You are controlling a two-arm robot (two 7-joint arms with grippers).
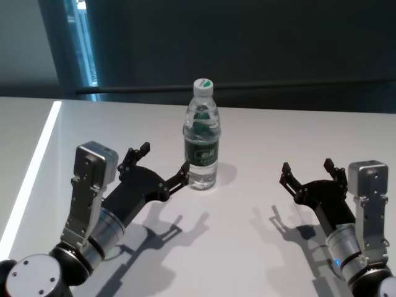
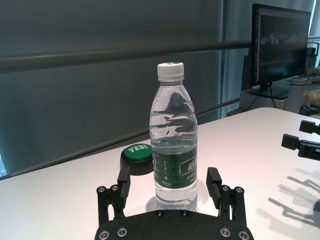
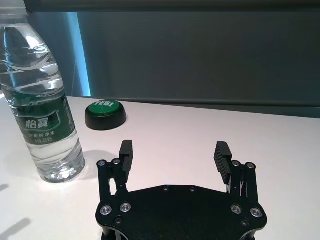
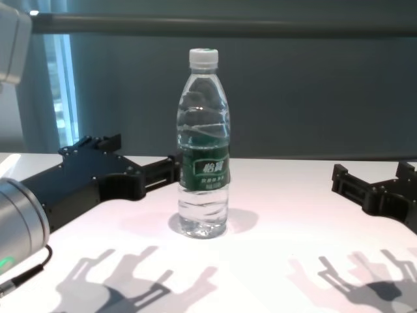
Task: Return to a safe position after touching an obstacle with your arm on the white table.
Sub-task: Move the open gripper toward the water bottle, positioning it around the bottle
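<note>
Clear plastic, the water bottle (image 1: 202, 136) stands upright on the white table (image 1: 260, 142), white cap up, its long axis vertical, water filling it to about the top of the label. It sits mid-table, between the 2 grippers. The left gripper (image 1: 163, 164) has its jaws spread wide, 1 fingertip (image 1: 184, 168) at the bottle's side. The right gripper (image 1: 309, 173), also spread wide, rests well apart. A green-topped button (image 2: 138, 152) lies behind the bottle.
</note>
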